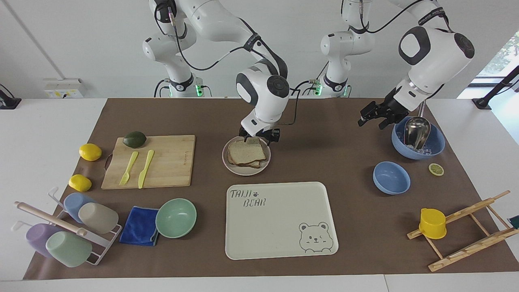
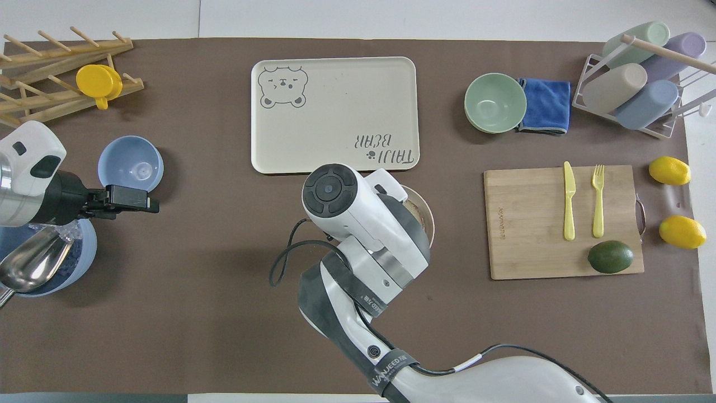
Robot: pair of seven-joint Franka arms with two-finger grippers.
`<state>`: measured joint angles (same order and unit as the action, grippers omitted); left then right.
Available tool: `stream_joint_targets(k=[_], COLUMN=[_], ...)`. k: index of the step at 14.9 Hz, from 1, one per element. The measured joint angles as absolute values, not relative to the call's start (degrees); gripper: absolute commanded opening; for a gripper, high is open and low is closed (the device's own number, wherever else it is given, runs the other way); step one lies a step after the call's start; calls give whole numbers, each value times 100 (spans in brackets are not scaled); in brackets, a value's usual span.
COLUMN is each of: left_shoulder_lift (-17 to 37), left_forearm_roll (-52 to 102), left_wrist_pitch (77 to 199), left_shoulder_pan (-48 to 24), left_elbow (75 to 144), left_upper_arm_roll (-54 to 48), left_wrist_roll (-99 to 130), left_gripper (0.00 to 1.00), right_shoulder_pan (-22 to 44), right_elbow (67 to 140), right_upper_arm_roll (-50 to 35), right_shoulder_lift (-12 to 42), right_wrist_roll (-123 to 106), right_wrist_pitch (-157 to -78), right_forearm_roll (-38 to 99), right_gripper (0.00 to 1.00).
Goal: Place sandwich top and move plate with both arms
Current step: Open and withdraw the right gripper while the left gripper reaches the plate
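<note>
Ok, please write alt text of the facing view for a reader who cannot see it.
The right claw hangs open over the robot-side edge of the sandwich top, which lies flat on a lower slice on the plate. The left claw waits open beside a blue bowl holding a metal scoop. A bear-printed tray lies farther from the robots.

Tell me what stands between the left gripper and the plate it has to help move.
Nothing visible does. The left gripper hangs open over bare mat beside the large blue bowl, and only bare brown mat lies from there to the plate. The right gripper is at the plate's edge nearer the robots, over the sandwich top.
</note>
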<state>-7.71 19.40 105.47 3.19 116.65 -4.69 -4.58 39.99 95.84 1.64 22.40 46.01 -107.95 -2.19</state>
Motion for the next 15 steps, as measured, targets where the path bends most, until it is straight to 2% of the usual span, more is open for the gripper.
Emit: stream_joint_targets(k=[3,7,15], left_shoulder_lift=[-770,-721,10], left_forearm_roll=[1961,2127,2157], left_wrist_pitch=[10588,10859,12227], left_shoulder_pan=[271,1,-1483], left_elbow=[11679,11764,11877], left_upper_arm_roll=[-494,-515,-554], left_wrist_roll=[-458,-357,721], left_gripper=[100,100,100], right_shoulder_pan=[3628,2777,1480], right_elbow=[9525,9514,9506], right_upper_arm_roll=[171,189,216], right_shoulder_lift=[1919,1306,483], right_wrist_roll=[4296,3402,1610], right_wrist_pitch=[-10825,-10665,-9632], right_forearm_roll=[-219,-213,-201], right_gripper=[100,100,100])
